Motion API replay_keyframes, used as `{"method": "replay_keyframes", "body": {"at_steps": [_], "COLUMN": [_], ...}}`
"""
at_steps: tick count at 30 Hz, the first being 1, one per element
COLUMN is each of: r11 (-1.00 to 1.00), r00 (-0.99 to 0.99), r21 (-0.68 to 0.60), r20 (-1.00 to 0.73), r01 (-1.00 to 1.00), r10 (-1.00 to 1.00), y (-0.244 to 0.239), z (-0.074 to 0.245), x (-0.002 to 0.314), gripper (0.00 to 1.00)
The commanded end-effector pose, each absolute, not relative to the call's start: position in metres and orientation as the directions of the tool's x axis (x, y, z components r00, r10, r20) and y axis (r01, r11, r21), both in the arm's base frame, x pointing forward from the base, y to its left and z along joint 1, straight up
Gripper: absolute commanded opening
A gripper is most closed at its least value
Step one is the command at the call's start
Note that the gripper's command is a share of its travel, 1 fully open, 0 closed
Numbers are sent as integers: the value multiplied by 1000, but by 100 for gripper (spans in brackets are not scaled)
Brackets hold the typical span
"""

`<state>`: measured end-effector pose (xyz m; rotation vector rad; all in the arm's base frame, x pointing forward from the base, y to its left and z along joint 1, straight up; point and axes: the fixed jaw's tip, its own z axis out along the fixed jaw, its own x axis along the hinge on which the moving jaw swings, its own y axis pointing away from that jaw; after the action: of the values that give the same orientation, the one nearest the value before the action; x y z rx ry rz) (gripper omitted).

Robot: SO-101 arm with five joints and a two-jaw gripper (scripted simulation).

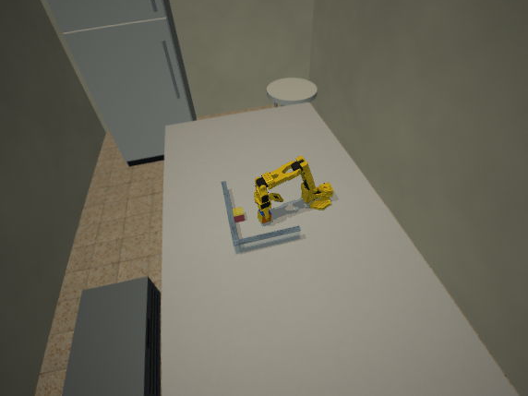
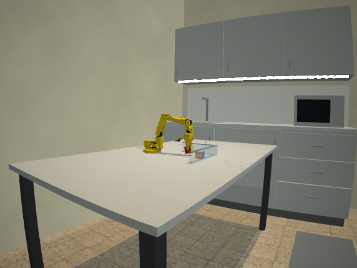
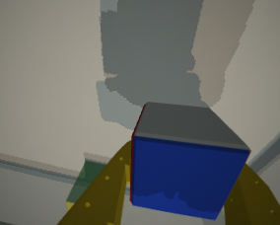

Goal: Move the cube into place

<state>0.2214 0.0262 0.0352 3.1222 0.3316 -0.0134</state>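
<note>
Yellow gripper (image 3: 179, 197) is clamped on the little many-coloured cube (image 3: 189, 170) — its blue face looks at the wrist camera, a grey face sits above it. To the gripper's left sits the see-through target cube (image 1: 238, 214) with a yellow top, beside the grey L-shaped corner rail (image 1: 265, 239). White table (image 1: 300, 319) lies just below.

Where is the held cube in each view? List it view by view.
Top: cube at centre, under the gripper, right of the transparent cube.
Exterior: cube mid-frame, left of the transparent cube.
Wrist: cube fills the lower centre, blue face toward the camera.
Shared landmark: the transparent cube.
</note>
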Motion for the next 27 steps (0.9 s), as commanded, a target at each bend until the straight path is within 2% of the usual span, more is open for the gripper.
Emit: {"method": "replay_keyframes", "body": {"at_steps": [1, 27], "r11": [-978, -978], "r00": [977, 977], "r21": [3, 3], "r20": [48, 48], "r01": [210, 210], "r10": [210, 210], "y": [27, 27], "z": [44, 34], "x": [228, 228], "gripper": [22, 22]}}
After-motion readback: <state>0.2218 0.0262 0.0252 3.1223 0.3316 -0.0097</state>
